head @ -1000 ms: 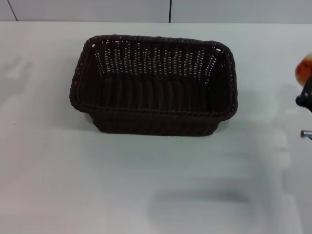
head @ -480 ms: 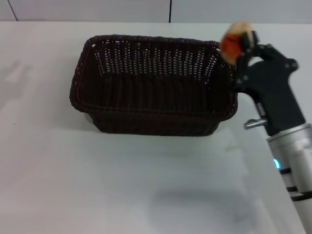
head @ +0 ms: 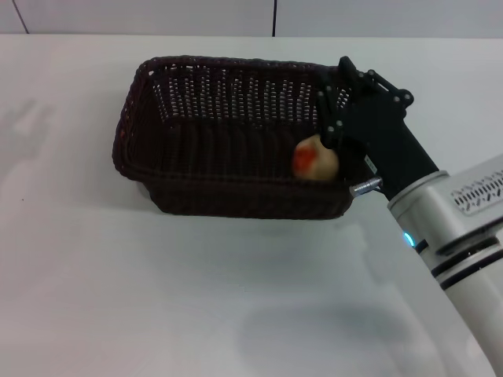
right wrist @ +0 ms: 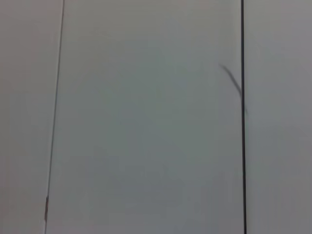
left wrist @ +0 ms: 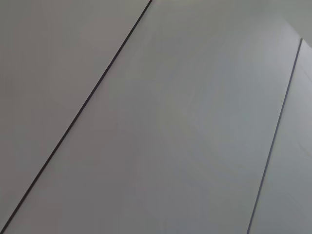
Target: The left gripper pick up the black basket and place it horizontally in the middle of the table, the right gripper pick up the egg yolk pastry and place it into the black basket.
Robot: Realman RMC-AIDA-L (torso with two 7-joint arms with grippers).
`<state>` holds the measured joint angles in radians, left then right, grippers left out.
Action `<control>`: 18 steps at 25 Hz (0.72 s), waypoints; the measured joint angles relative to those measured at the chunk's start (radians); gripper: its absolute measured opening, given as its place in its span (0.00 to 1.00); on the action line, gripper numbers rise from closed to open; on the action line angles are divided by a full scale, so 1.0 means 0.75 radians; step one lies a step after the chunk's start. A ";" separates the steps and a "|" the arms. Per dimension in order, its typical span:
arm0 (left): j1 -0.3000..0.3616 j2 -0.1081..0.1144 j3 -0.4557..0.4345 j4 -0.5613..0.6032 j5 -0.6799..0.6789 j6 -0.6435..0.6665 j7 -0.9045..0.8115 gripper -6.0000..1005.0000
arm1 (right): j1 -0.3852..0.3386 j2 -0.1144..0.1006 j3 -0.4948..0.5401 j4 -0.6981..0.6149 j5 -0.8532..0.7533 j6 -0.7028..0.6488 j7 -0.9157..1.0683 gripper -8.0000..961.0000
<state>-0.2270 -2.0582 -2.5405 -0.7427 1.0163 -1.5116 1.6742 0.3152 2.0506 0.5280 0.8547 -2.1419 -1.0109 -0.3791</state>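
Note:
The black basket (head: 236, 137) stands lengthwise across the middle of the white table (head: 157, 298) in the head view. My right gripper (head: 336, 100) reaches in from the right over the basket's right end, and its fingers are nearly closed. The egg yolk pastry (head: 315, 159), pale with an orange-red patch, lies inside the basket near its right front corner. It is just below the gripper's fingertips and apart from them. The left gripper is out of view. Both wrist views show only plain grey panels with dark seams.
The right arm's silver-grey wrist (head: 456, 228) with a blue light crosses the table's right front. A pale wall (head: 157, 16) runs behind the table's far edge.
My right gripper has moved left from above the basket's right rim to over its inside. The pastry has left the fingers and now lies in the basket.

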 joint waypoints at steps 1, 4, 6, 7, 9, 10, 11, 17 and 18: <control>-0.001 0.001 0.000 0.003 0.001 0.001 0.001 0.38 | 0.004 -0.005 0.016 0.014 -0.001 0.033 0.000 0.11; -0.001 0.001 0.000 0.004 0.003 0.001 0.002 0.38 | 0.000 -0.007 0.027 0.021 -0.001 0.035 -0.003 0.20; -0.001 0.001 0.000 0.004 0.003 0.001 0.003 0.38 | -0.030 -0.001 0.058 0.032 -0.003 -0.014 -0.016 0.27; -0.001 0.001 0.000 0.004 0.003 0.001 0.003 0.38 | -0.047 0.004 0.068 0.031 -0.003 -0.061 -0.018 0.32; 0.000 0.001 0.000 0.004 0.003 0.001 0.003 0.38 | -0.065 0.008 0.076 0.029 -0.004 -0.111 -0.020 0.40; 0.002 0.001 0.000 0.007 0.003 0.002 0.003 0.38 | -0.086 0.012 0.085 0.025 -0.004 -0.159 -0.024 0.45; 0.003 0.000 0.000 0.015 0.003 0.003 0.005 0.38 | -0.136 0.024 0.108 0.024 -0.003 -0.268 -0.057 0.46; 0.007 0.000 0.006 0.062 0.003 -0.001 0.063 0.38 | -0.250 0.036 0.176 0.043 0.029 -0.485 -0.145 0.53; 0.008 -0.001 0.007 0.077 0.004 -0.002 0.080 0.38 | -0.266 0.036 0.189 0.047 0.044 -0.512 -0.146 0.53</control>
<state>-0.2206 -2.0586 -2.5356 -0.6848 1.0190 -1.5130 1.7345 0.1158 2.0776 0.6699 0.8898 -2.1086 -1.3946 -0.4889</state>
